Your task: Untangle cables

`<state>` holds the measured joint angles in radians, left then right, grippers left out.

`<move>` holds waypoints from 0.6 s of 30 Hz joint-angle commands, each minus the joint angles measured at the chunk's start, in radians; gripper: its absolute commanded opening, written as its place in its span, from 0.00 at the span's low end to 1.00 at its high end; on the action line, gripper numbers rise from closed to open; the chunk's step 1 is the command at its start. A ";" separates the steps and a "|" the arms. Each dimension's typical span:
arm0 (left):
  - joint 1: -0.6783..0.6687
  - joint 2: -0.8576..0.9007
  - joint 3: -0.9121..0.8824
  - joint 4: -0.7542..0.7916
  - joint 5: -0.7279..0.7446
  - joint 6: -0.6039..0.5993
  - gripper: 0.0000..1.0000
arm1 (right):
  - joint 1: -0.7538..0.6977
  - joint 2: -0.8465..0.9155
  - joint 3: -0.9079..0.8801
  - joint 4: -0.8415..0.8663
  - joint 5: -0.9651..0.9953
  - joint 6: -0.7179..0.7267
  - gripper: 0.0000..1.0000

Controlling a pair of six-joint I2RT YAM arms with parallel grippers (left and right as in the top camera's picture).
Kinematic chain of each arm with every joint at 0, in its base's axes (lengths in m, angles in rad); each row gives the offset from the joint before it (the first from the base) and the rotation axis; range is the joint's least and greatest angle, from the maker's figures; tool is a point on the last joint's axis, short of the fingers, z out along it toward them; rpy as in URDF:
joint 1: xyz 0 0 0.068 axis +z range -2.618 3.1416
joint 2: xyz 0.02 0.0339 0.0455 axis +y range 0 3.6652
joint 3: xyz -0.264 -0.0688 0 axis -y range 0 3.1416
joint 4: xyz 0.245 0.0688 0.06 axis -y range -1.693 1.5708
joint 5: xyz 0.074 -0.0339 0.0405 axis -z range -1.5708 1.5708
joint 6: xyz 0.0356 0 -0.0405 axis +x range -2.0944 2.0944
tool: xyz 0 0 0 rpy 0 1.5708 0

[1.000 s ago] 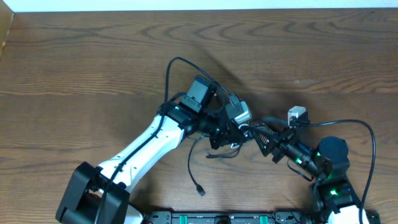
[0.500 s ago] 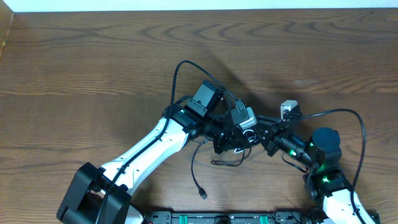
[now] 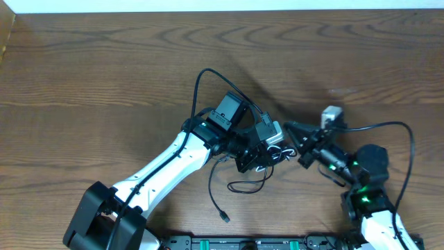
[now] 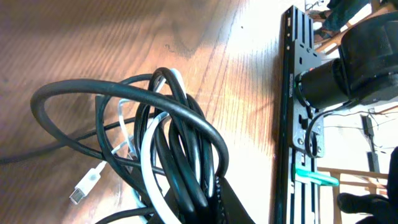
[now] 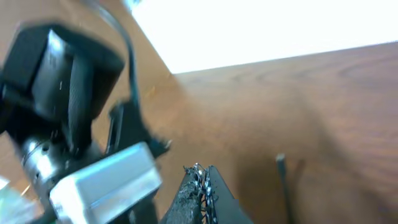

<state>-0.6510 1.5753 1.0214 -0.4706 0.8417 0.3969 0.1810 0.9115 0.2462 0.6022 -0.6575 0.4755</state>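
Note:
My left gripper [image 3: 251, 161] is near the table's centre, shut on a knotted bundle of the cables. In the left wrist view the black cables [image 4: 180, 130] loop over one another, with a white cable [image 4: 149, 155] threaded through, and all run down into the left gripper [image 4: 205, 196]. A white plug [image 4: 84, 186] hangs free at the left of the bundle. One black cable [image 3: 246, 186] trails from the bundle in a loop on the table and ends in a plug [image 3: 224, 217]. My right gripper [image 3: 288, 126] is just right of the bundle, its fingers shut [image 5: 200, 173], and no cable shows between them.
The left arm's wrist camera block [image 3: 269, 132] sits close to the right gripper and fills the left of the right wrist view [image 5: 106, 180]. A black rail [image 3: 243, 243] runs along the table's front edge. Thick arm cables arc above both wrists.
The right gripper has shut and drawn back up and to the right of the bundle. The black loop on the table has shifted a little. The left gripper has kept its hold.

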 commanded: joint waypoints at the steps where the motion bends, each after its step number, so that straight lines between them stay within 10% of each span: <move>1: -0.001 -0.021 0.016 -0.017 -0.001 0.010 0.08 | -0.072 -0.028 0.004 0.005 -0.005 0.052 0.01; 18: -0.014 -0.022 0.016 0.001 -0.214 0.209 0.08 | -0.102 0.033 0.004 -0.280 -0.133 0.224 0.29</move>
<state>-0.6533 1.5753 1.0214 -0.4702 0.6628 0.5335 0.0834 0.9253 0.2455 0.3199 -0.7631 0.6739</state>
